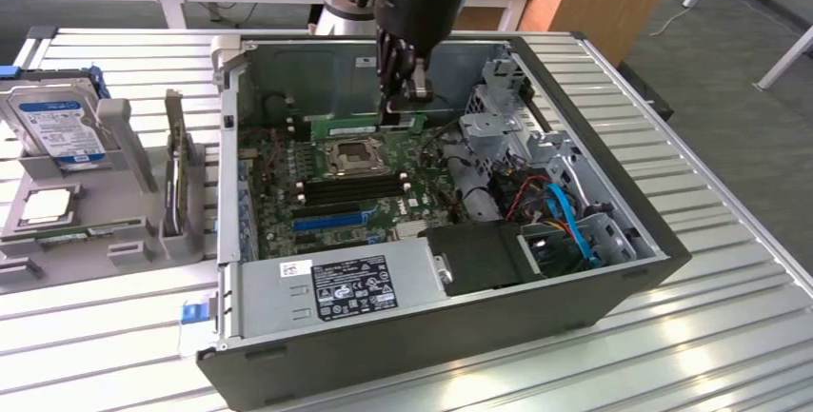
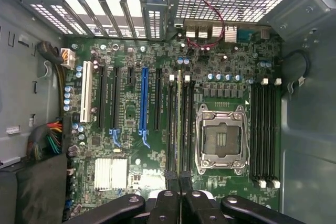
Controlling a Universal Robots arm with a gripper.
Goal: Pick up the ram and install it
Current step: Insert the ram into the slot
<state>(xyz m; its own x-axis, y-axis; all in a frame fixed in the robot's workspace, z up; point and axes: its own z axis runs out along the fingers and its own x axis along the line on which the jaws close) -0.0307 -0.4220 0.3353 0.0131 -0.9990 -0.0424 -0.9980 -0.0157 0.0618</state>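
Green ram (image 2: 179, 119) is clamped in your gripper (image 2: 179, 183) above the slots (image 2: 188, 129); line it up parallel, centred over one.

One computer case (image 1: 508, 341), with one motherboard (image 1: 381, 160), one CPU socket (image 2: 220, 139) and one power supply (image 1: 343, 284) inside it. Among the long slots there is one blue slot (image 2: 143, 100) and one white slot (image 2: 84, 95) — and the black memory slots (image 2: 265, 129) form two banks. Two rams (image 1: 356, 128), one gripper (image 1: 409, 107), one hard drive (image 1: 57, 122)
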